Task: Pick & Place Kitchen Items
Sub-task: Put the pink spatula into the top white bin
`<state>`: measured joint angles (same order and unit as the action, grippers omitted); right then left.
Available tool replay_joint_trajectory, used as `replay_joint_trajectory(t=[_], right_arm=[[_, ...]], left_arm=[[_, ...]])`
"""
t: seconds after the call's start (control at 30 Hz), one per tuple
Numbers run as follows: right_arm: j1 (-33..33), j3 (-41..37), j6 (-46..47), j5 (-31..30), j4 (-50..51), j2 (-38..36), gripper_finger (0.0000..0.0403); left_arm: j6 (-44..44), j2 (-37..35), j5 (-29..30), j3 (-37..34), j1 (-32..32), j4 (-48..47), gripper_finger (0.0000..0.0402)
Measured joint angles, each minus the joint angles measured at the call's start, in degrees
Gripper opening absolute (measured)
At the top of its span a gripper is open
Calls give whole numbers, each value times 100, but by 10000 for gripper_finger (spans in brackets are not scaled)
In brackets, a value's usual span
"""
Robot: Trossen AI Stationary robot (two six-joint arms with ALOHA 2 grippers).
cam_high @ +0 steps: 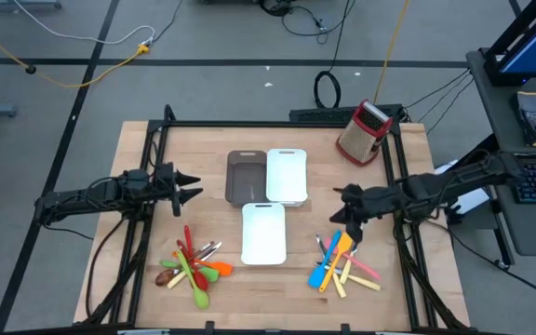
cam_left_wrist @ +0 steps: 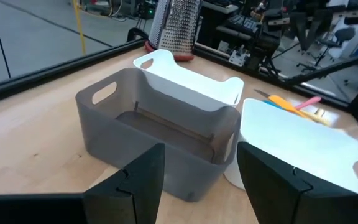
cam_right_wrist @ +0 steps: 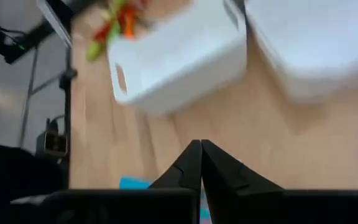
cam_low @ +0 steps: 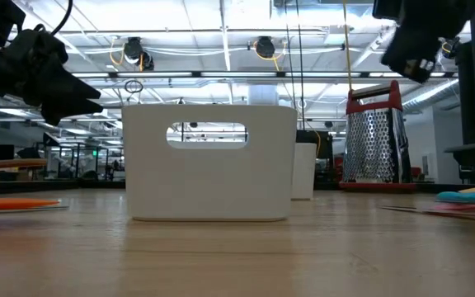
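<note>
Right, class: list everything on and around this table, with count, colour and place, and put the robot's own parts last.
Bins: three; dark brown and white side by side at table centre, another white in front of them.
Utensil pile: one; red, green, orange, brown, some metal; front left.
Utensil pile: one; blue, orange, pink, cream; front right.
Box grater: one; red and metal; back right corner.
Left end effector: open, left of the brown bin.
Right end effector: shut, empty, above the right pile.
</note>
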<state>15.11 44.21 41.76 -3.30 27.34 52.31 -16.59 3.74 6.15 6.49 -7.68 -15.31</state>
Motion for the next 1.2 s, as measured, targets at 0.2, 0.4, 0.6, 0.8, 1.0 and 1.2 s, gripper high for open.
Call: replay_joint_trajectory(t=[0.2,0.4,0.6,0.8,1.0,1.2], right_arm=[[0,97,1598,652,739,147,1],[0,103,2632,957,1293,117,1],[-7,103,3146,1085,1319,117,6],[-5,103,2116,1252,1321,117,12],[-7,103,1190,1414,1276,117,2],[-7,101,1666,1583,1282,117,1]], left_arm=[[344,-1,3,0,0,-90,207],[279,-1,2,-1,0,-404,207],[285,0,0,1,-1,-459,207],[294,-1,2,1,-2,-457,207],[294,-1,2,0,-2,-457,207],[294,0,2,0,-1,-455,207]])
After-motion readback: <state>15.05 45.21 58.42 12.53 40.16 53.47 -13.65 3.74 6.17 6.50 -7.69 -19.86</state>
